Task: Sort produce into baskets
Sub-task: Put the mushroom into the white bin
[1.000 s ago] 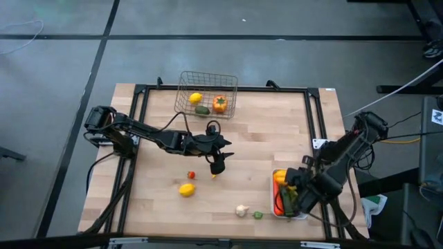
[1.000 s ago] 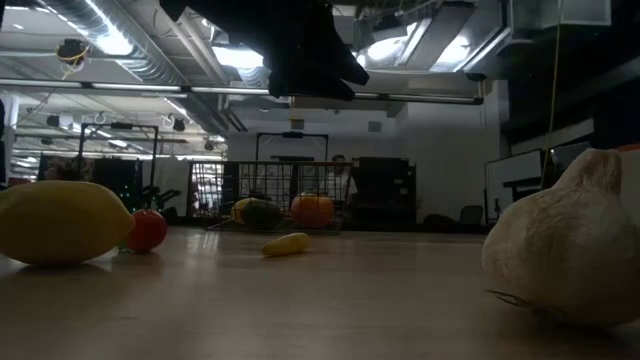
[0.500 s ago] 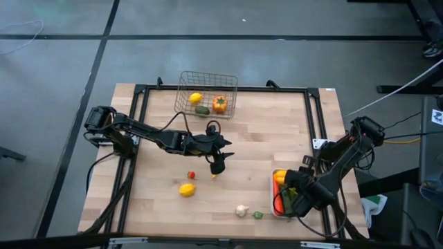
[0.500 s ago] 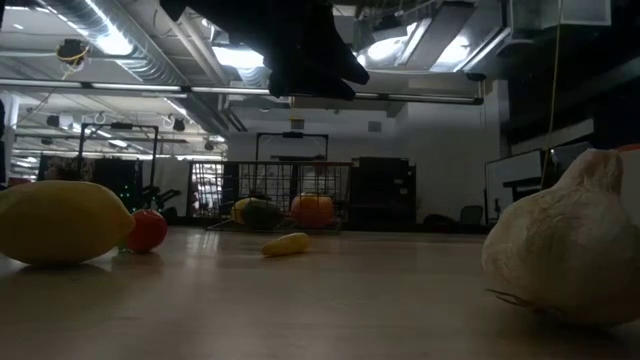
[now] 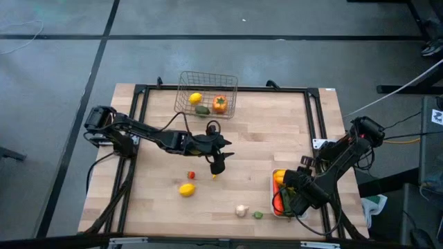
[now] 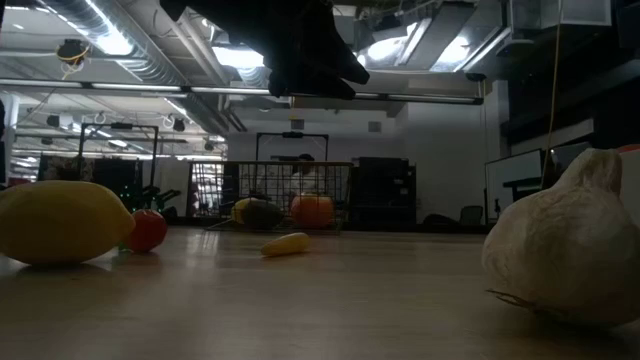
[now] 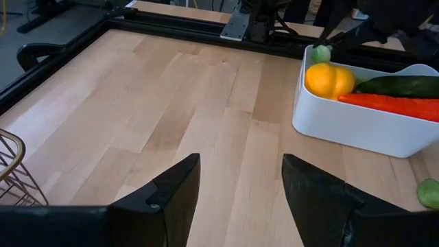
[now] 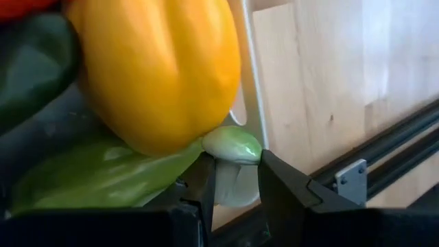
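Closest to the low camera, a white garlic point(image 6: 560, 250) and a yellow lemon point(image 6: 62, 222) sit on the wooden tabletop point(image 5: 249, 138). A small red tomato point(image 6: 147, 230) is just behind the lemon. A small green piece point(image 5: 257, 215) lies beside the garlic, near the white tray point(image 5: 276, 207).

The right end effector point(image 8: 236, 180) is down at the white tray. Its 2 fingers are close together, pinching the pale green tip of a long green vegetable point(image 8: 103, 175). That vegetable lies in the tray under a yellow pepper point(image 8: 158, 68). I think this step is putting the green vegetable into the tray. Next the fingers need to let go and lift straight up without pulling the pepper out.

In the middle of the tabletop, the left end effector point(image 7: 240, 182) hangs above the wood with its fingers partly apart and nothing between them. A little yellow piece point(image 6: 286, 243) lies just below it. The end effector is staying still and not going down to pick that up.

Farthest back is the wire basket point(image 5: 185, 83). It holds 3 things: a lemon, a green one and an orange one.
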